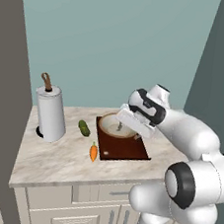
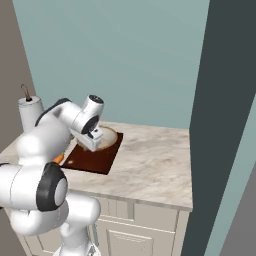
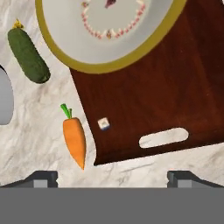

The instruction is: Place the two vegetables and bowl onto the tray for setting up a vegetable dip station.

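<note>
Bowl (image 3: 105,30) on tray (image 3: 175,96); vegetables (image 3: 74,140) beside

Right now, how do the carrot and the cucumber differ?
The carrot is orange and tapers to a point; the cucumber is dark green and blunt-ended. The carrot lies beside the tray edge; the cucumber lies farther off, near the bowl. Both rest on the marble counter, off the tray.

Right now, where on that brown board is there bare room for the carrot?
The tray's front half is bare, between the bowl and the slot handle. Its back half is crowded by the bowl. The carrot lies beside its edge.
</note>
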You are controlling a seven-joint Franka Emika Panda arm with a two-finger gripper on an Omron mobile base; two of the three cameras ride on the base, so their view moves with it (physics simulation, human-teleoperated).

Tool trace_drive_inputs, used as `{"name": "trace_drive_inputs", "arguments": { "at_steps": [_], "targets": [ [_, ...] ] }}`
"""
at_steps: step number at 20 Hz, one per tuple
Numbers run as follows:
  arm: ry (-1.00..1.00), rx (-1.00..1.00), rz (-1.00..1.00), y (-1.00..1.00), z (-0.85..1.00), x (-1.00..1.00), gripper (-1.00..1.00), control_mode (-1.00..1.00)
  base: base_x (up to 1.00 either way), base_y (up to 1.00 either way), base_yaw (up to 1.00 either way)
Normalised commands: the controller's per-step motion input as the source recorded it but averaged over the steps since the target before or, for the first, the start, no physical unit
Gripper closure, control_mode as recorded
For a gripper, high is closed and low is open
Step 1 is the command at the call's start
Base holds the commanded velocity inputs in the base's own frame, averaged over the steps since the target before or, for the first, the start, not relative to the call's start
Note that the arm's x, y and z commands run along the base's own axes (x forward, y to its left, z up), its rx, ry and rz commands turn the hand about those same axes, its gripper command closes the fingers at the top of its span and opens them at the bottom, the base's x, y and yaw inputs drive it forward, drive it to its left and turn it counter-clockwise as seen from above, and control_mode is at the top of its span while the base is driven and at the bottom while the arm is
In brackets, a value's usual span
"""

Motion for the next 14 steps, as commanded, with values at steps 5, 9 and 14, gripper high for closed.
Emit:
{"name": "trace_drive_inputs", "arguments": {
  "at_steps": [5,9,14],
  "targets": [
    [-0.14,-0.01,0.06,0.44,-0.06,-0.13,-1.00,-1.00,0.00,0.00,0.00],
    [-0.25,-0.02,0.01,0.44,-0.10,-0.02,-1.00,-1.00,0.00,0.00,0.00],
    [-0.31,-0.11,0.03,0.35,-0.13,0.01,-1.00,-1.00,0.00,0.00,0.00]
  ]
}}
